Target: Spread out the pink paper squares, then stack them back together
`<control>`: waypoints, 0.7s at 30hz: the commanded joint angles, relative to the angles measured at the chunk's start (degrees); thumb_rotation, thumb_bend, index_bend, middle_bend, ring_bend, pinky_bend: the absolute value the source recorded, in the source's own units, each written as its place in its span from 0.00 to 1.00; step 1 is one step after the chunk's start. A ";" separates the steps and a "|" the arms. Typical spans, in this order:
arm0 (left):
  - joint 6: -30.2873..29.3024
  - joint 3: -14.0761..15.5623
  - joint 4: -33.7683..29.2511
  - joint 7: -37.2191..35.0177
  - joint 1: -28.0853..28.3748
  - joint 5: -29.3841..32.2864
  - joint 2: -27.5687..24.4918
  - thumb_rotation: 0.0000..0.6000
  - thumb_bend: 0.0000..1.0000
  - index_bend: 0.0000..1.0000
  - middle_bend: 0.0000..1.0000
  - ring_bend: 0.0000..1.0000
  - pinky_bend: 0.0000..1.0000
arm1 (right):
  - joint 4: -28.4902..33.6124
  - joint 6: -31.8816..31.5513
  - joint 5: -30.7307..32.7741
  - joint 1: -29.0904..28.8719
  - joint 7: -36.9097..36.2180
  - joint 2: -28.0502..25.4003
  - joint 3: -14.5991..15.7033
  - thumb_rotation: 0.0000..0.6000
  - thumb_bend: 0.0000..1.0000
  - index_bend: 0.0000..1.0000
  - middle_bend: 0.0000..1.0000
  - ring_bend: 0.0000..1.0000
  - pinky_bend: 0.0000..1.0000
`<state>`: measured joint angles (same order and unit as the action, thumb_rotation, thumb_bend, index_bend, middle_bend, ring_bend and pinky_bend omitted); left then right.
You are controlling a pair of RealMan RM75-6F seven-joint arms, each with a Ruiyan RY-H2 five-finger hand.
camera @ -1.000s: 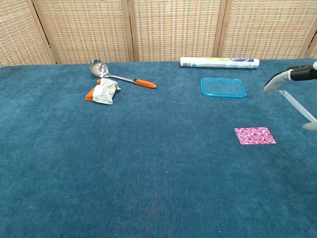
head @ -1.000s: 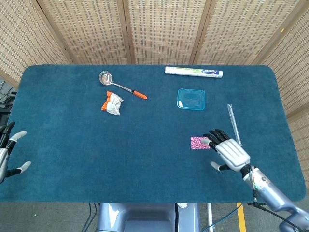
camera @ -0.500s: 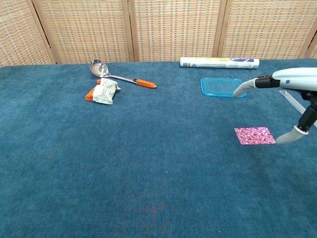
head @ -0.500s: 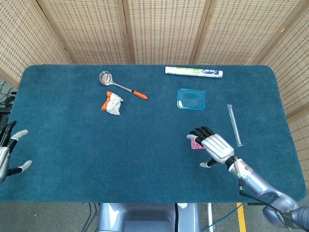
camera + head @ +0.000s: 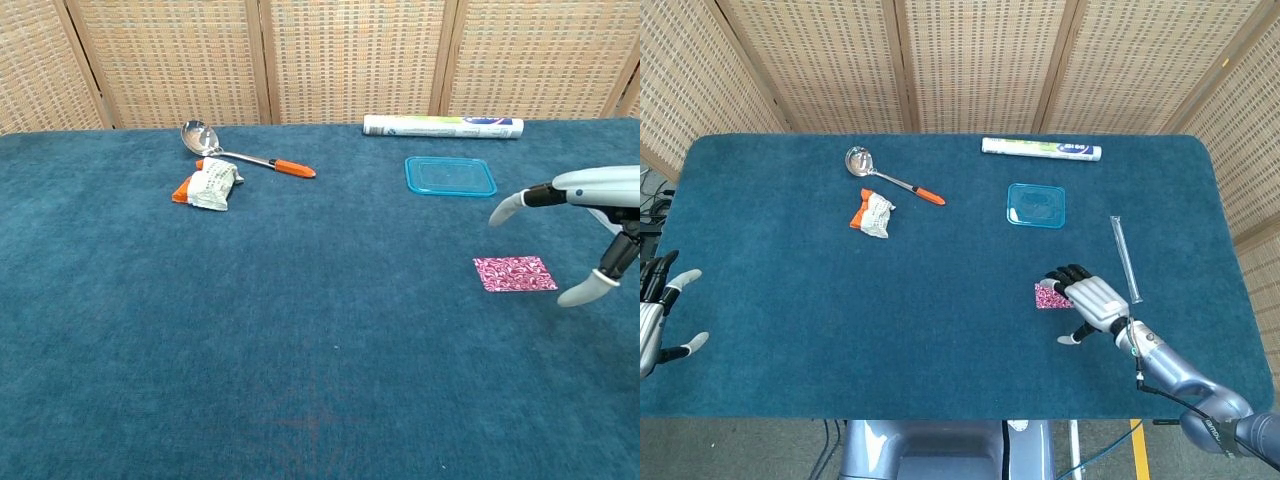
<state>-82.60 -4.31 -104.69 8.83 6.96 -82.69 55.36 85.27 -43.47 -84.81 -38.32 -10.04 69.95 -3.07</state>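
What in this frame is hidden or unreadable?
- Pink paper squares: how many are stacked cannot be told in either view; in head view the right hand covers their right edge.
- Right hand: cut off by the chest view's frame edge.
- Left hand: cut off at the head view's left edge.

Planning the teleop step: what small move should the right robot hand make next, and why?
Probably lower the right robot hand so its fingertips rest on the pink paper squares. The chest view shows the fingers spread above the still-stacked squares, not touching them, so nothing has been spread out yet.
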 commanded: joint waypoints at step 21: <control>0.41 0.39 -0.37 0.99 0.64 -0.02 0.68 1.00 0.13 0.20 0.00 0.00 0.00 | 2.29 -2.20 6.53 2.80 2.88 0.28 0.50 0.71 0.00 0.22 0.11 0.00 0.00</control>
<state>-82.19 -3.91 -105.06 9.82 7.59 -82.71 56.04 87.69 -45.56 -78.19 -35.57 -7.27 70.09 -2.65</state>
